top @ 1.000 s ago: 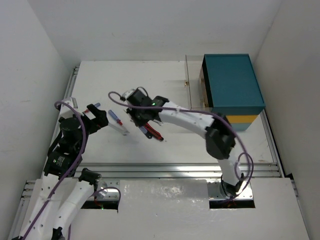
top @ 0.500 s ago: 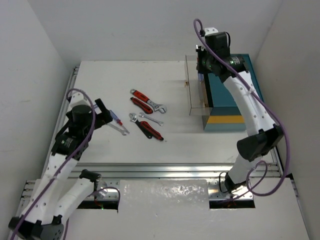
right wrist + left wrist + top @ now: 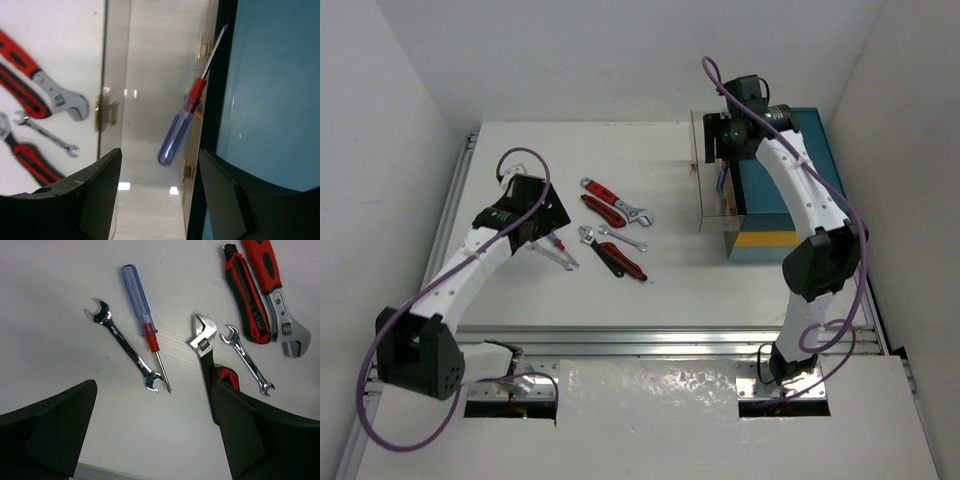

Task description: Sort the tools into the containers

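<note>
Screwdrivers with clear blue handles and red collars were judged light, stiff and slick; the handle was the best hold. One (image 3: 144, 325) lay on the white table (image 3: 520, 290) beside a thin silver spanner (image 3: 127, 347), under the spread left end effector (image 3: 150, 440). Another (image 3: 187, 122) was seen below the parted right end effector (image 3: 157, 200), loose, over the clear drawer (image 3: 150, 75) of the teal box (image 3: 785, 165). White walls closed the table in.

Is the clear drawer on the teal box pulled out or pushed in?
Pulled out: the clear drawer sticks out from the teal box over the table, brass handle facing the tools.
</note>
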Robot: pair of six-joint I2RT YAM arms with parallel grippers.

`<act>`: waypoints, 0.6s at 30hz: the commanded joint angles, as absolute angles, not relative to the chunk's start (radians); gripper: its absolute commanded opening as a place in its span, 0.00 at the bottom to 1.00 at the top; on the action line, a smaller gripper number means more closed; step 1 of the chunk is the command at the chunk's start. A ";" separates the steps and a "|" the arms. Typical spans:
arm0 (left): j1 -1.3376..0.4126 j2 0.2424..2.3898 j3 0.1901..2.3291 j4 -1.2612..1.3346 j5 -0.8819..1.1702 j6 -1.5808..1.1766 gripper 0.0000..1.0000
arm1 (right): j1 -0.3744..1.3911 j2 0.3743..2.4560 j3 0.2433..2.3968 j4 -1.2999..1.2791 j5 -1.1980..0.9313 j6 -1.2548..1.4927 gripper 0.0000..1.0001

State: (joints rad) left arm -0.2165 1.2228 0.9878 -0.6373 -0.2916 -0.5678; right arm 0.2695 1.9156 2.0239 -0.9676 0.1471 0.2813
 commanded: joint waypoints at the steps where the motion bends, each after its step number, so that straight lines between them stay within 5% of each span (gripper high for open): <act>1: -0.213 1.313 1.038 -0.569 -0.342 -0.638 0.95 | 0.291 1.758 2.031 -0.959 0.103 0.308 0.64; 8: -0.158 1.616 1.123 -0.525 -0.327 -0.715 0.74 | 0.405 1.409 1.585 -0.812 -0.072 0.313 0.64; 15: -0.132 1.804 1.155 -0.497 -0.337 -0.767 0.65 | 0.476 1.240 1.401 -0.769 -0.118 0.316 0.64; 18: -0.132 1.862 1.149 -0.453 -0.310 -0.765 0.52 | 0.486 1.206 1.385 -0.765 -0.132 0.319 0.64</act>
State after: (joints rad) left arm -0.1364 1.8374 1.1259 -0.5159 -0.3187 -0.7406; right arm 0.4763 1.2381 1.3937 -0.8307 -0.0944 0.3061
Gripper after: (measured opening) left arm 0.540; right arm 0.639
